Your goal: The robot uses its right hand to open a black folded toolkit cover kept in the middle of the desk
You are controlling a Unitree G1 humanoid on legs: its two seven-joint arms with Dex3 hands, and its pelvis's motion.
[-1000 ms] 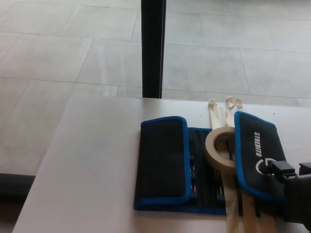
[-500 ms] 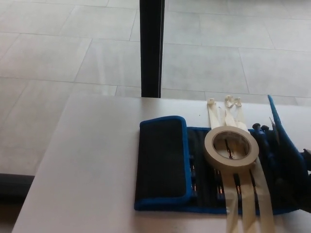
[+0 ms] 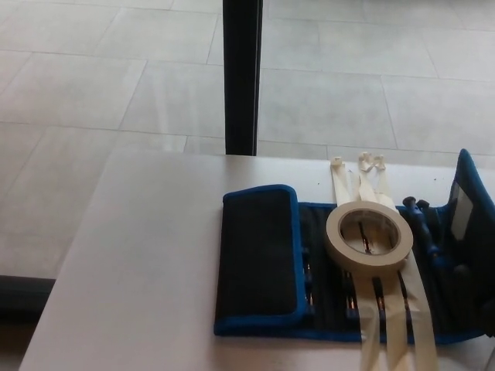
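Observation:
The black toolkit cover with blue trim lies on the white desk (image 3: 147, 255). Its left flap (image 3: 259, 259) is still folded flat over the middle. Its right flap (image 3: 472, 201) stands raised at the picture's right edge, with its inner side showing. Blue-handled tools (image 3: 424, 226) show in the uncovered pockets. A roll of cream masking tape (image 3: 368, 236) rests on the open middle part. A dark bit of my right hand (image 3: 473, 282) seems to sit low against the raised flap, mostly cut off by the edge. My left hand does not show.
Three cream strips (image 3: 387, 325) run from the desk's far side, under the tape roll, to the near edge. A black post (image 3: 243, 77) stands behind the desk on the grey tiled floor. The desk's left half is bare white surface.
The right flap, which lay folded over the tape roll a second ago, has swung up and out to the right. The tape roll and the tools under it are now uncovered.

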